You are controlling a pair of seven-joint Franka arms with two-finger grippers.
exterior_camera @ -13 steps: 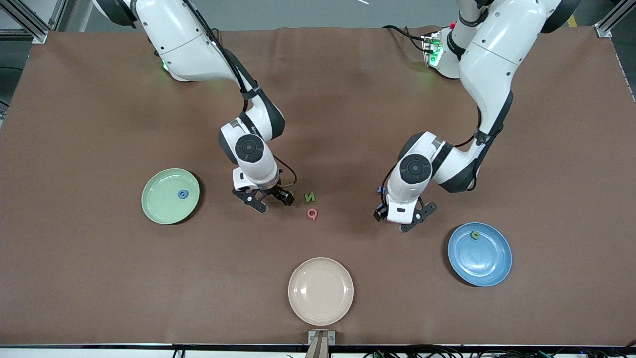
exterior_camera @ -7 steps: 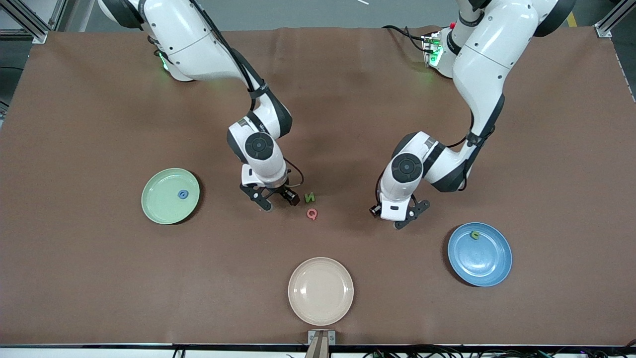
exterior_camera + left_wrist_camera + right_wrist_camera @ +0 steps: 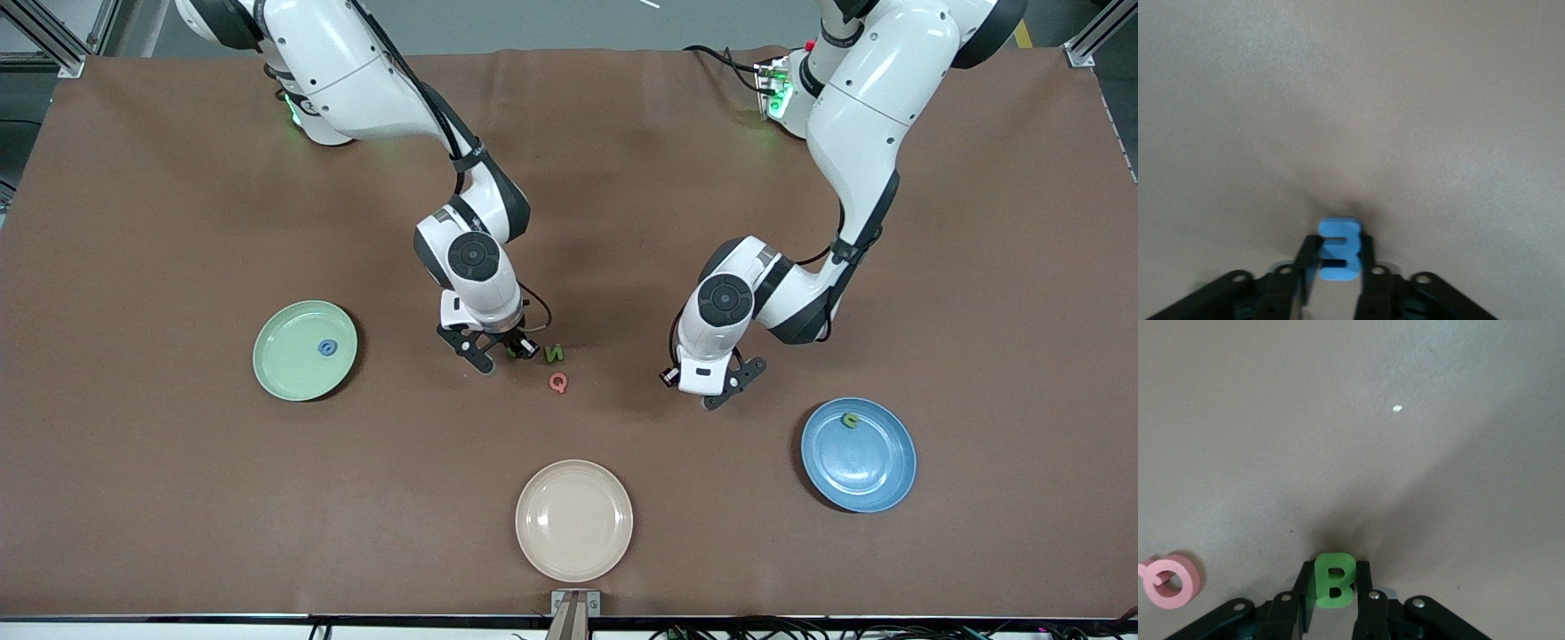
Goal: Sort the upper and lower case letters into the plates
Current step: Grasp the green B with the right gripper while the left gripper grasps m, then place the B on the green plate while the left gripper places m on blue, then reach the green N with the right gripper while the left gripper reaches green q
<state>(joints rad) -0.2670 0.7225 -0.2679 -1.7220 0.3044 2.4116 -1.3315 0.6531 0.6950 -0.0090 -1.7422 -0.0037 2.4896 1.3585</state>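
Sorting partly done: 1 letter lies in each of the green and blue plates, right gripper (image 3: 1333,613) clamps green B (image 3: 1332,581), left gripper (image 3: 1335,287) clamps blue letter (image 3: 1337,250), N (image 3: 554,353) and Q (image 3: 557,382) beside right gripper remain.

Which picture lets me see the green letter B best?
The right wrist view. There the green B stands clear between the right gripper fingers, which are shut on it. In the front view it is only a small green speck under that gripper. The left wrist view does not show it.
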